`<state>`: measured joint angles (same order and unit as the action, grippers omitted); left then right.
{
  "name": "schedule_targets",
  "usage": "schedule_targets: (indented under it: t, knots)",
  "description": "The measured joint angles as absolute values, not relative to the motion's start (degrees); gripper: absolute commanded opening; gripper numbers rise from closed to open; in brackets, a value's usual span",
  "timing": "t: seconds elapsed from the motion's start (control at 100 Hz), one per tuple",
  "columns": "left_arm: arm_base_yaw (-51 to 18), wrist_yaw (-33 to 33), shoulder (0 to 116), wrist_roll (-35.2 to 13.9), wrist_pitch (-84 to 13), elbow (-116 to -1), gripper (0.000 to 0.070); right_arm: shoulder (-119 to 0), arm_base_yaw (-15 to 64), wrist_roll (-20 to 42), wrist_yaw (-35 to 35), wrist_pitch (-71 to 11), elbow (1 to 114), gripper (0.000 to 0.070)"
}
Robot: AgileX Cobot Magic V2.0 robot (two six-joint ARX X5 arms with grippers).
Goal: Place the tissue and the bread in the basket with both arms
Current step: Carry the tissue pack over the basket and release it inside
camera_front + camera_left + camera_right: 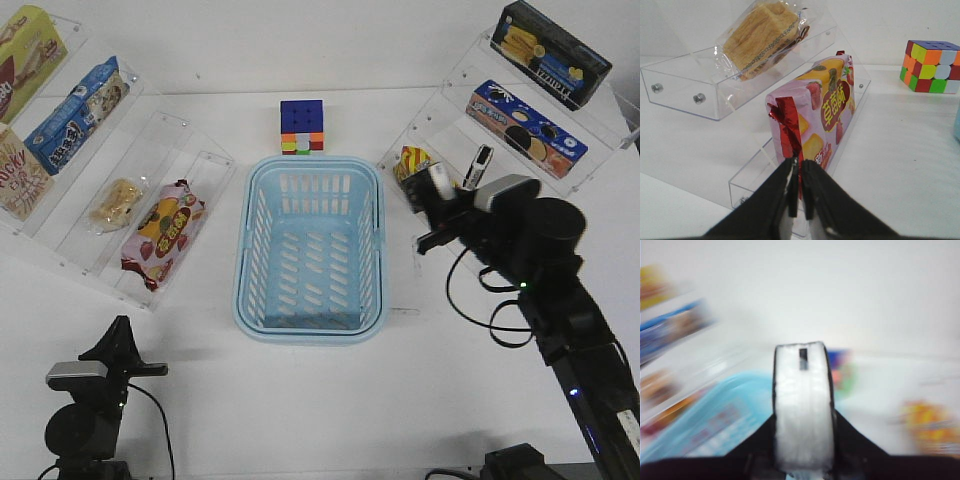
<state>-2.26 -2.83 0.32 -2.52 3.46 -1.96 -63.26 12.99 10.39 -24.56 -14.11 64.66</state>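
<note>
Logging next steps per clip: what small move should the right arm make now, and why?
Probably carry the tissue left until it hangs over the basket, then open. The right claw is shut on the pack beside the right-hand shelf, outside the basket's rim. The right wrist view is blurred. The bread lies on its shelf.

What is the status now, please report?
Right gripper shut on tissue, beside the basket. Left gripper shut, empty. Bread on shelf. Basket empty, path clear.
</note>
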Motion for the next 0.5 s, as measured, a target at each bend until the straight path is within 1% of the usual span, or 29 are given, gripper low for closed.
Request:
schedule_targets:
  t: [0.07,0.1,0.13,0.21,0.23,0.25,0.36,0.42,0.46,0.5]
  knots:
    - [-2.26,-2.83,0.32,-2.52,3.46,-1.96,0.0001,-65.69,19.59,9.98,-22.9,-14.55,64.64,0.0005]
    - [-2.26,-2.83,0.32,-2.52,3.44,-1.96,0.0001,-66.89,22.39,9.52,-21.96,-14.57,64.62,0.0029]
    - [-2.26,-2.83,0.32,-2.52,3.46,-1.96,0.0001,-68.03,24.86,8.99,-21.19,-14.7,64.55,0.0082]
    - [-2.26,-2.83,0.32,-2.52,3.44,-1.96,0.0001,-70.91,29.58,7.77,-21.08,-14.9,64.45,0.0288]
    - [-2.26,-2.83,0.32,-2.52,3.46,-1.96,0.0001,-71.61,30.37,7.66,-21.15,-14.87,64.45,0.0322]
    - [-2.26,-2.83,0.32,-2.52,3.46,-1.96,0.0001,-72.2,30.96,7.44,-21.15,-14.83,64.45,0.0341]
    - [-2.26,-2.83,0.32,-2.63,3.46,-1.96,0.0001,-74.76,31.88,6.92,-20.8,-14.02,64.42,0.0343]
    - [-2.26,-2.83,0.32,-3.46,3.46,-1.96,0.0001,-74.94,31.79,6.81,-20.6,-13.47,64.29,0.0334]
    - [-2.26,-2.83,0.32,-4.54,3.55,-1.96,0.0001,-74.65,31.51,6.79,-20.16,-12.69,64.29,0.0303]
    - [-2.26,-2.83,0.32,-6.02,3.92,-1.96,0.0001,-73.95,30.79,6.7,-18.98,-12.56,64.31,0.0221]
